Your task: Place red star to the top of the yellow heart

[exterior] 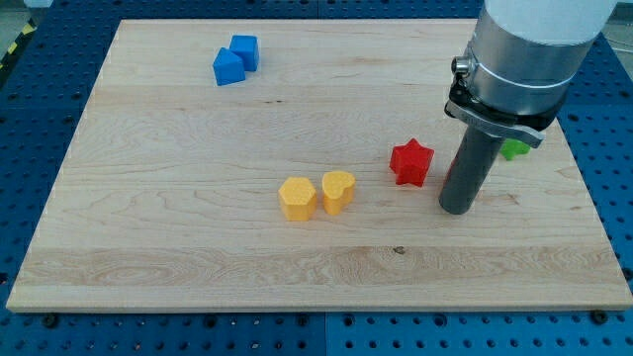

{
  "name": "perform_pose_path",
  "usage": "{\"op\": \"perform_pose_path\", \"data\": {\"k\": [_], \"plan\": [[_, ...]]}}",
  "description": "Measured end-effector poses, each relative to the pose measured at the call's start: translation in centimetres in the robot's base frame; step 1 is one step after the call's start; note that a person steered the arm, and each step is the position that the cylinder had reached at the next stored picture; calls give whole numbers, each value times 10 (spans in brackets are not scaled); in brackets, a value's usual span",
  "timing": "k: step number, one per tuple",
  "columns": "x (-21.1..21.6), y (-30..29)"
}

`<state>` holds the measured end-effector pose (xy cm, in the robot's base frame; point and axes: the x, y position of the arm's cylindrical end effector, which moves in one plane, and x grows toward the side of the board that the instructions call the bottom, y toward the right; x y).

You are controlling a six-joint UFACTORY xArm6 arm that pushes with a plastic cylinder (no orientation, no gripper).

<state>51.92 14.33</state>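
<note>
The red star (411,162) lies on the wooden board, right of centre. The yellow heart (337,191) sits to its lower left, near the board's middle. A yellow hexagon block (297,198) touches the heart's left side. My tip (456,207) rests on the board just to the right of the red star and slightly below it, a small gap apart from it.
Two blue blocks (235,60) sit together at the board's top left. A green block (513,149) shows partly behind the arm's body at the right. A sliver of red shows behind the rod. The board's edge (297,313) runs along the view's bottom.
</note>
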Motion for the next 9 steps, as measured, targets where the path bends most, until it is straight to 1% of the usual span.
{"op": "perform_pose_path", "data": {"k": [1, 3, 5, 8, 9], "plan": [[0, 0], [-22, -1], [-41, -61], [-41, -46], [-55, -56]]}}
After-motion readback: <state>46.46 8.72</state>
